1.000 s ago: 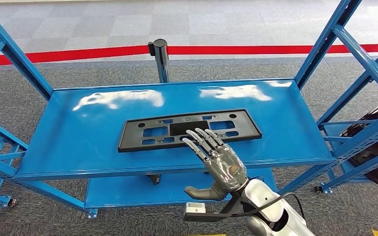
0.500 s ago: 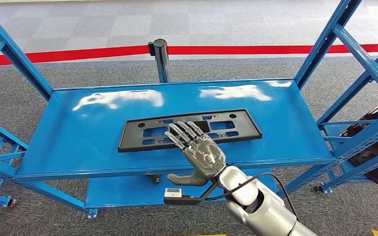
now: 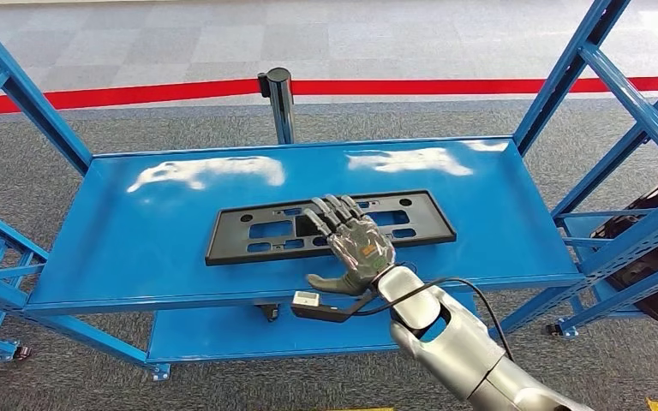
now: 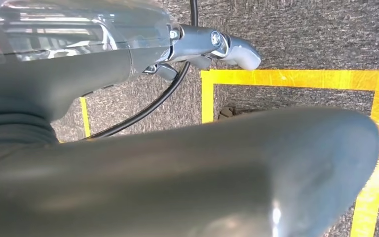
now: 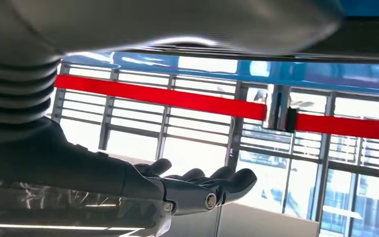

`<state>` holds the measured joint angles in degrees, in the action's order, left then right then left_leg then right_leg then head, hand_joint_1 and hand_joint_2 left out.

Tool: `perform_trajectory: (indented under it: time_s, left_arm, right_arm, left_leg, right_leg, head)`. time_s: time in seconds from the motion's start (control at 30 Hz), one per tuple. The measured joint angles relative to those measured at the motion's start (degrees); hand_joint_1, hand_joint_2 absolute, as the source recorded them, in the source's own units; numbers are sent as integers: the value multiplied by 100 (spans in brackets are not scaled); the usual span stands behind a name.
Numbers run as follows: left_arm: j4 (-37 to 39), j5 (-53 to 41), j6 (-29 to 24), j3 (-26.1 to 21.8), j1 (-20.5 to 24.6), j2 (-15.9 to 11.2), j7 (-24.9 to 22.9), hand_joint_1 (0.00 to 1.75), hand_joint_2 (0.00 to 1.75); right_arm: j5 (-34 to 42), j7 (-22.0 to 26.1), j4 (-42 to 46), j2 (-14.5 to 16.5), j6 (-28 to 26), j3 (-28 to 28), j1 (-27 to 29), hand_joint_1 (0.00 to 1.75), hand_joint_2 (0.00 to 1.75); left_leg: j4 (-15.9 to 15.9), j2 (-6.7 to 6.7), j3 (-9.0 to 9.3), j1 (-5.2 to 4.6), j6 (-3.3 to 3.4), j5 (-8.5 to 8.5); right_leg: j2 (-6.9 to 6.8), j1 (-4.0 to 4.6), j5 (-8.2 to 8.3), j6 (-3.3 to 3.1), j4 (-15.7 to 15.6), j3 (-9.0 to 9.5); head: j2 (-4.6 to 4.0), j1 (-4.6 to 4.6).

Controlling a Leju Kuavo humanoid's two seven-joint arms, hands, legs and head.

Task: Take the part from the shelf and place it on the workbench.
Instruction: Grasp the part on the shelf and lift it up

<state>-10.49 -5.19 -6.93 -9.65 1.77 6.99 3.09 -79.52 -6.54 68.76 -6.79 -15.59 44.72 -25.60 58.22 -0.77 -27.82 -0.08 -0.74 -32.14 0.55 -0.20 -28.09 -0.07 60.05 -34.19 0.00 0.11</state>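
The black part (image 3: pixel 330 224) lay flat on the blue shelf (image 3: pixel 137 248), near its front edge. Your right hand (image 3: pixel 351 244) hovered over it, fingers spread, holding nothing; the left hand's state could not be told. You were at the reach; next, closing on the part's near edge.

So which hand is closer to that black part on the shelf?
The right hand: its fingers reach over the black part's near edge. The left hand hangs down by the floor, away from the shelf.
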Motion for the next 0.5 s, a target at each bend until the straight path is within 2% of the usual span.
perform_trajectory:
  time_s: [0.5]
  left_arm:
    - [0,-135,0,27,1,-11,42,0,0]
  right_arm:
    - [-144,-11,-1076,19,-201,-638,-148,0,175]
  left_leg:
    - [1,1,0,0,0,0]
  right_leg:
    - [0,0,0,0,-1,-1]
  head:
    - [0,0]
